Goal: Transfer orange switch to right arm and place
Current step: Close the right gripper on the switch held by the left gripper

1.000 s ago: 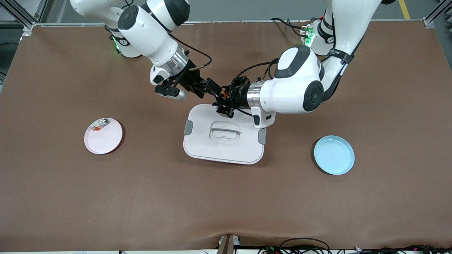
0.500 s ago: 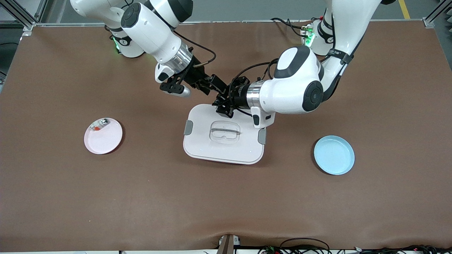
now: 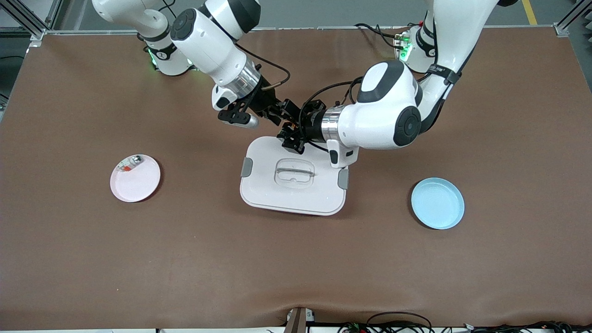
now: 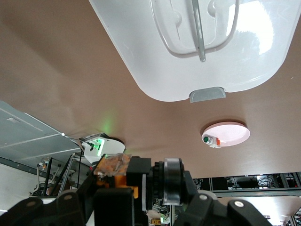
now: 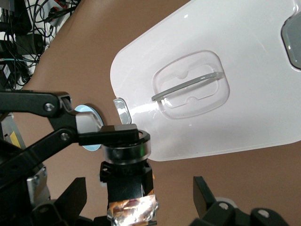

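Orange switch (image 3: 290,126) sits clamped in left gripper (image 3: 293,131) fingers above the white lid (image 3: 293,178), presented for handover; right gripper (image 3: 287,111) fingers apart around it, probably not gripping yet.

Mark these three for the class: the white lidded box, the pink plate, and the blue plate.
white lidded box (image 3: 266,187): front view, bare lid surface near its corner.
pink plate (image 3: 138,185): front view, bare inner surface.
blue plate (image 3: 437,203): front view, centre of its dish.
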{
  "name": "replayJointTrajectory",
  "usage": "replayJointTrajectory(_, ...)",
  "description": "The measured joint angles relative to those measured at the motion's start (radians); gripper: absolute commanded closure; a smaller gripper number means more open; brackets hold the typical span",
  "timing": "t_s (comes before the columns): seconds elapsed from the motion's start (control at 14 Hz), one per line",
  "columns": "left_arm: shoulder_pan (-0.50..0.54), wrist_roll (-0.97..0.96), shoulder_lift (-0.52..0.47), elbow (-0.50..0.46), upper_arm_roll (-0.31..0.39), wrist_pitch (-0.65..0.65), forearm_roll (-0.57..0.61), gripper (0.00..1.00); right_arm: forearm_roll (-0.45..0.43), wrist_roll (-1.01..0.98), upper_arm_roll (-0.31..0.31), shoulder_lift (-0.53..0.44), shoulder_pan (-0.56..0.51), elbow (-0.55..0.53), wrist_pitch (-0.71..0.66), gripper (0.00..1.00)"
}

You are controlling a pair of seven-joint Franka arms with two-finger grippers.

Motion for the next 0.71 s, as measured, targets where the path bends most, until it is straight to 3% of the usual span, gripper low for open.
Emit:
replayJointTrajectory(0.21,0.000,0.000,0.002,0.000,0.000,0.009,0.000,1.00,0.000,0.000,-0.001,0.003,0.000,0.002,0.000,0.52)
replayJointTrajectory(0.36,0.000,0.000,0.005,0.000,0.001,0.011,0.000,1.00,0.001,0.000,-0.002,0.003,0.000,0.007,0.000,0.82)
replayJointTrajectory(0.5,0.000,0.000,0.006,0.000,0.001,0.013,-0.002,1.00,0.001,0.000,-0.003,0.003,0.000,0.012,-0.002,1.00)
replayJointTrajectory(0.57,0.001,0.000,0.006,0.001,0.001,0.013,-0.004,0.97,0.001,-0.001,-0.003,0.003,0.000,0.013,-0.002,1.00)
replayJointTrajectory(0.64,0.001,0.000,0.006,0.001,0.001,0.012,-0.005,0.67,0.001,-0.002,-0.003,0.003,0.000,0.014,-0.002,1.00)
replayJointTrajectory(0.71,0.001,0.000,0.006,0.001,0.001,0.012,-0.005,0.21,0.001,-0.003,-0.003,0.003,0.000,0.014,-0.002,1.00)
